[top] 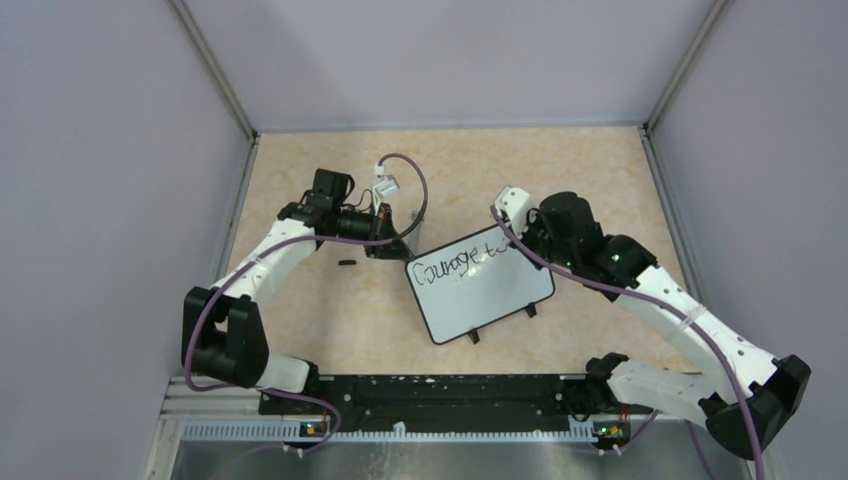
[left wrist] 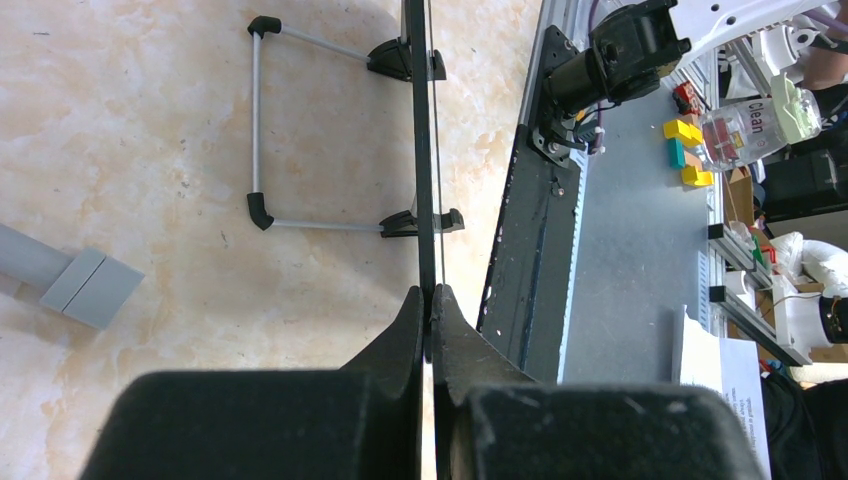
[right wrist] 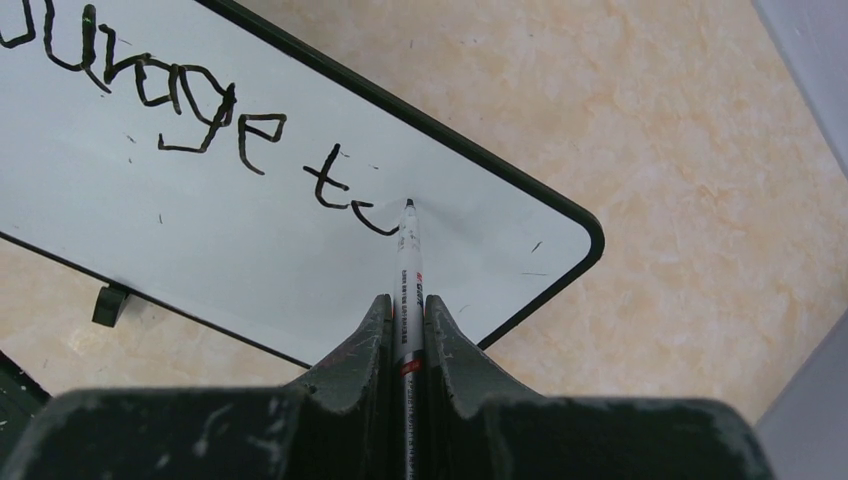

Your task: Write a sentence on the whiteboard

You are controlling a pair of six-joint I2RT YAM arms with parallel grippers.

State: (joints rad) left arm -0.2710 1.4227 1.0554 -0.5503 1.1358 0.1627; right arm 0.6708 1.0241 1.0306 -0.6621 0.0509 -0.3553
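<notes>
The whiteboard (top: 485, 295) lies tilted at mid-table on its small black feet. Its top line carries the sentence (top: 458, 265) in black handwriting, reading "Courage t" and the start of one more letter (right wrist: 200, 115). My left gripper (top: 400, 250) is shut on the board's far-left corner. In the left wrist view the board's rim (left wrist: 422, 150) runs edge-on into the closed jaws of the left gripper (left wrist: 430, 298). My right gripper (right wrist: 405, 300) is shut on a white marker (right wrist: 408, 265), whose tip touches the whiteboard (right wrist: 230, 250) just right of the last stroke.
A small black cap (top: 347, 263) lies on the table left of the board. A grey block (left wrist: 88, 287) sits near the left gripper. The board's wire stand (left wrist: 257, 120) shows behind it. Grey walls close in the table on three sides.
</notes>
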